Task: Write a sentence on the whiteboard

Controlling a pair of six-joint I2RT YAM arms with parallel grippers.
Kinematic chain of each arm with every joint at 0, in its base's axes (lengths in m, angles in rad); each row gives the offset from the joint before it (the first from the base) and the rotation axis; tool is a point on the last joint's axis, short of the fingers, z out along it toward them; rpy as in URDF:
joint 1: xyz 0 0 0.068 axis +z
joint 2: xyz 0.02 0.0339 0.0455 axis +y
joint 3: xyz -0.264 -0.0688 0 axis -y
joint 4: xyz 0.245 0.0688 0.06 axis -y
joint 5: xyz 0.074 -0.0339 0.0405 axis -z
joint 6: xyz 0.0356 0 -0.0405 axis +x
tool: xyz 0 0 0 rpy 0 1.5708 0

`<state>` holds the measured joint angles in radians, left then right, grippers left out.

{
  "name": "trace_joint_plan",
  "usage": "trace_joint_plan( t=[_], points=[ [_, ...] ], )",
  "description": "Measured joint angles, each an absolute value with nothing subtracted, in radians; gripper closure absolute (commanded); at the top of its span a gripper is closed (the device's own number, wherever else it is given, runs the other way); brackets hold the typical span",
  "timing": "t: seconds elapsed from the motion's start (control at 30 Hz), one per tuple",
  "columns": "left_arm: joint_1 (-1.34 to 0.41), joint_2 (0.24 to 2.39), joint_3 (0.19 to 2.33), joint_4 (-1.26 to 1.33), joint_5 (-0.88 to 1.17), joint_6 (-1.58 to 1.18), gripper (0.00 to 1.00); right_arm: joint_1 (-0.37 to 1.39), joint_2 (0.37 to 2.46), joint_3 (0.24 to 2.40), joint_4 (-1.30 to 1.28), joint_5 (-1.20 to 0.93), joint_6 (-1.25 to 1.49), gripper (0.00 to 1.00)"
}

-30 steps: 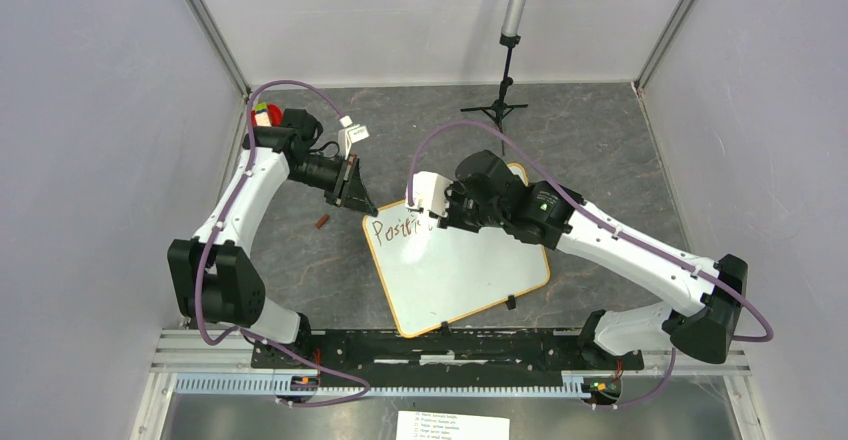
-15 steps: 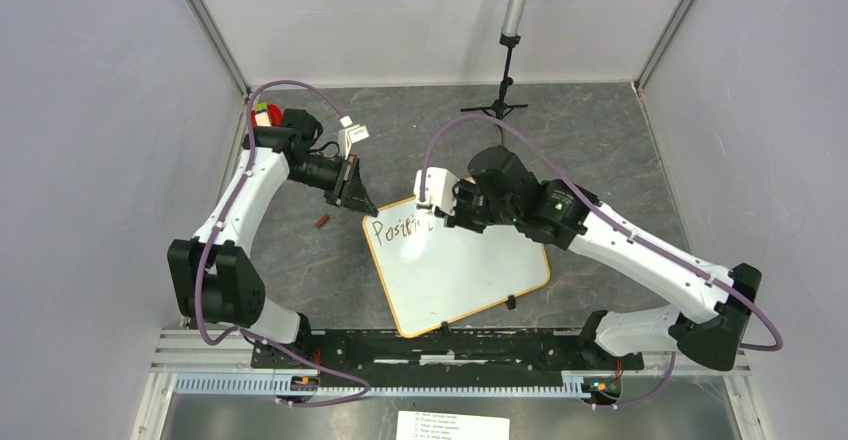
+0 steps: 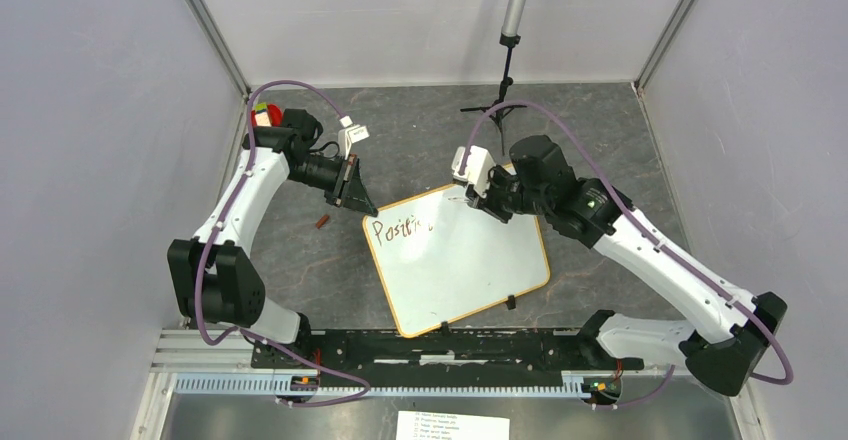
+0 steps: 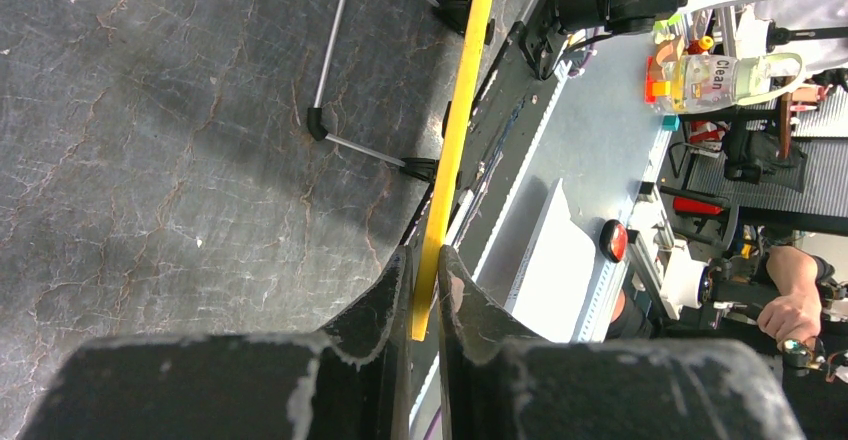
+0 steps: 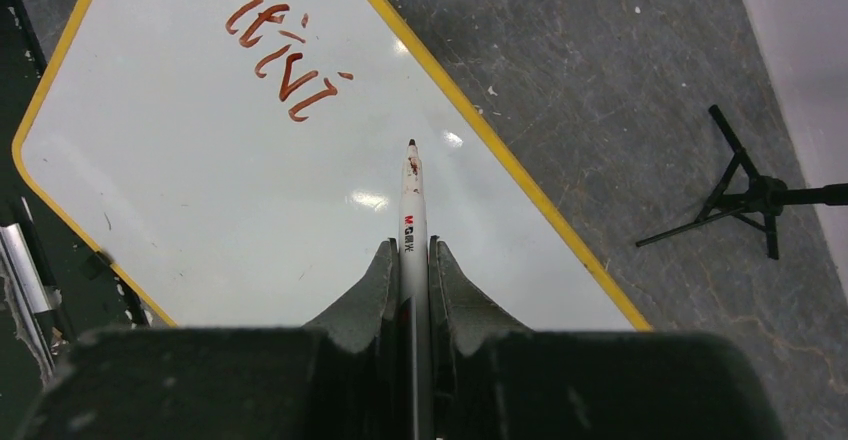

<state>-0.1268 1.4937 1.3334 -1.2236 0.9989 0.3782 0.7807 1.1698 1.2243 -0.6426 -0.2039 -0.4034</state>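
I had the left fingers (image 4: 423,260) pinched on the yellow rim of the large white rounded-corner whiteboard (image 3: 470,270), steadying it on the dark grey bench (image 3: 600,130). Right fingers (image 5: 411,250) clamped a white marker pen (image 5: 411,195), tip near the unfinished brownish-red handwritten sentence (image 5: 270,55); contact I couldn't tell.

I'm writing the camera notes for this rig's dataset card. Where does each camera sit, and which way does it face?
Top external: above and behind the bases, looking down on the whiteboard; both arms, left gripper and right gripper show.
Left wrist: on the left arm, sighting edge-on along the whiteboard it clamps; left gripper shows.
Right wrist: on the right arm, looking down past the held marker at the unfinished sentence; right gripper shows.
Shared: top external and right wrist both show the sentence and the tripod.
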Motion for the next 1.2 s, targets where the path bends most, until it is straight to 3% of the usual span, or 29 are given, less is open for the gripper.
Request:
trace_joint_plan(
  t=[0.5,1.2],
  points=[
    [-0.127,1.494,1.333,-1.219,0.995,0.378,0.98,0.73,1.159,1.148,-0.608,-0.344,-0.371,1.0],
    [-0.127,1.493,1.333,-1.219,0.995,0.378,0.98,0.848,1.254,1.184,-0.582,-0.241,-0.372,1.0]
  ],
)
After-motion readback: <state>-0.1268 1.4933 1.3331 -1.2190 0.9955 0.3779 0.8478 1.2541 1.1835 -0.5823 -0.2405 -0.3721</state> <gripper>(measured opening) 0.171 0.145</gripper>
